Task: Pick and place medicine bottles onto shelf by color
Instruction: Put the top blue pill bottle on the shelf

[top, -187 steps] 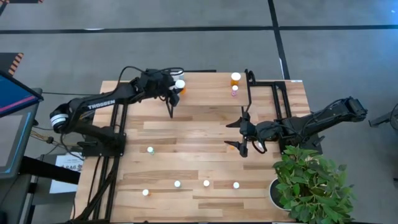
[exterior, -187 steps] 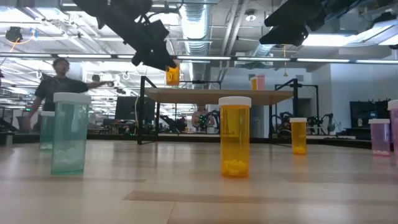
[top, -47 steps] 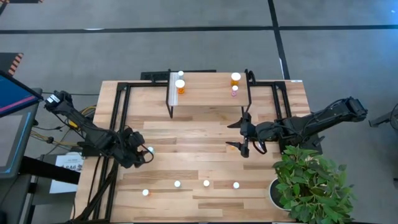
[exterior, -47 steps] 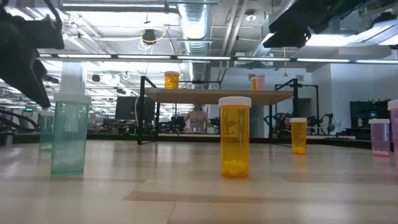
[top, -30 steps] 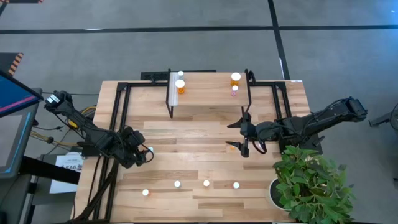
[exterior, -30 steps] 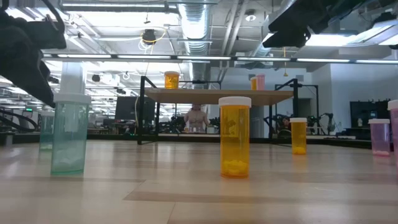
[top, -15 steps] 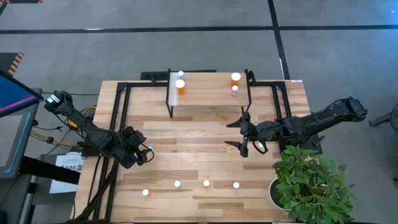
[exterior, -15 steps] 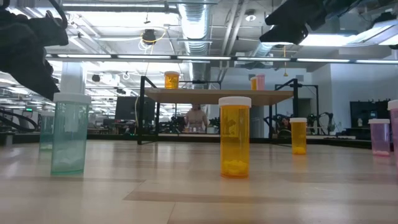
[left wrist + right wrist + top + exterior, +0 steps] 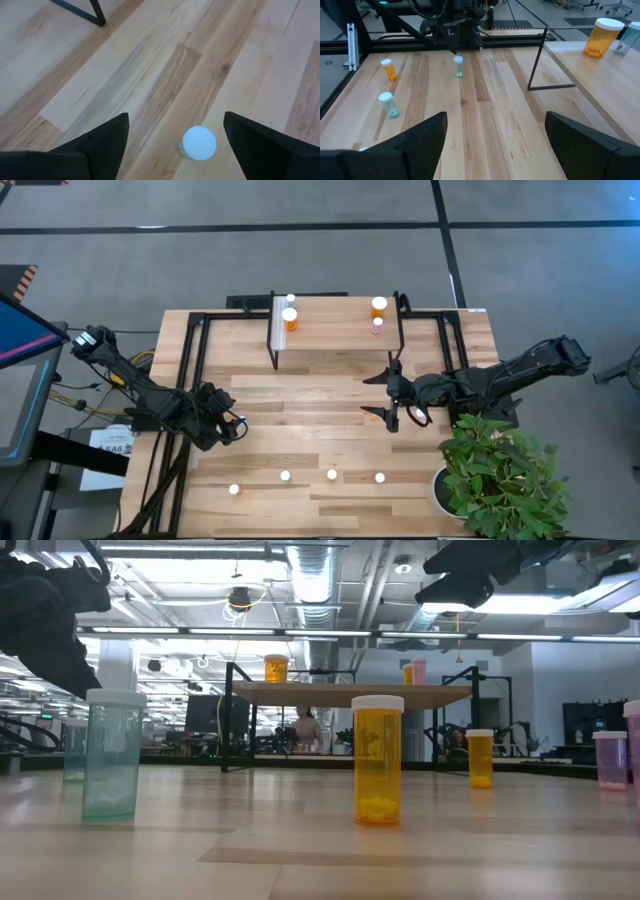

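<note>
green bottle [image 9: 199, 143] with a white cap stands on the wooden counter [image 9: 330, 400], just below the spread left end effector [image 9: 234, 427]. it should lower straight, fingers on both sides of the cap. the right end effector [image 9: 392, 412], spread too, hovers mid-counter. a second ago the left one opened slightly wider; the shelf [image 9: 335, 330] is unchanged.
</note>
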### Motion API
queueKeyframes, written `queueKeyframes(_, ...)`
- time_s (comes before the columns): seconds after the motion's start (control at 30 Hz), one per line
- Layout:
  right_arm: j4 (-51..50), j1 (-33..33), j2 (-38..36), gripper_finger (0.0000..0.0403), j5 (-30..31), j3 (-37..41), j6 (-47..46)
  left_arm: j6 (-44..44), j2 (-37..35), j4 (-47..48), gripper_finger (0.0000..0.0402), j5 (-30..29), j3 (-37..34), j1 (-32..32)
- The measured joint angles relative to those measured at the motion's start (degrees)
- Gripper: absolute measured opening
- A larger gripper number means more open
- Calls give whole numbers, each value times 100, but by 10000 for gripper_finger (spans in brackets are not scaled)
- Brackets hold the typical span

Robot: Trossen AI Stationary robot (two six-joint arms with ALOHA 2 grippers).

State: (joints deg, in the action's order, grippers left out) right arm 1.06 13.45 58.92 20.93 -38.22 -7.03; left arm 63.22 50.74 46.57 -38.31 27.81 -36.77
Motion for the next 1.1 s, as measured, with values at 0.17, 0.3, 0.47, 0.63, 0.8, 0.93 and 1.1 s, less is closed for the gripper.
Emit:
queueKeyframes(0.17,52,0,0,357,0,0,-2,-18,0,0,325,-10,0,0)
queueKeyframes(0.3,105,0,0,357,0,0,-2,-25,2,0,328,-10,0,0)
queueKeyframes(0.47,116,0,0,357,0,0,-2,-41,0,-1,328,-74,0,0)
queueKeyframes(0.63,134,0,46,357,0,-2,-4,-18,2,0,328,-113,0,0)
queueKeyframes(0.8,133,16,44,357,0,-2,-9,-1,0,2,328,38,-165,73)
queueKeyframes(0.93,130,60,44,357,-1,-2,-9,210,-3,-33,328,211,-362,87)
queueKeyframes(1.1,118,81,44,357,0,-2,-4,45,-5,-469,328,263,-461,87)
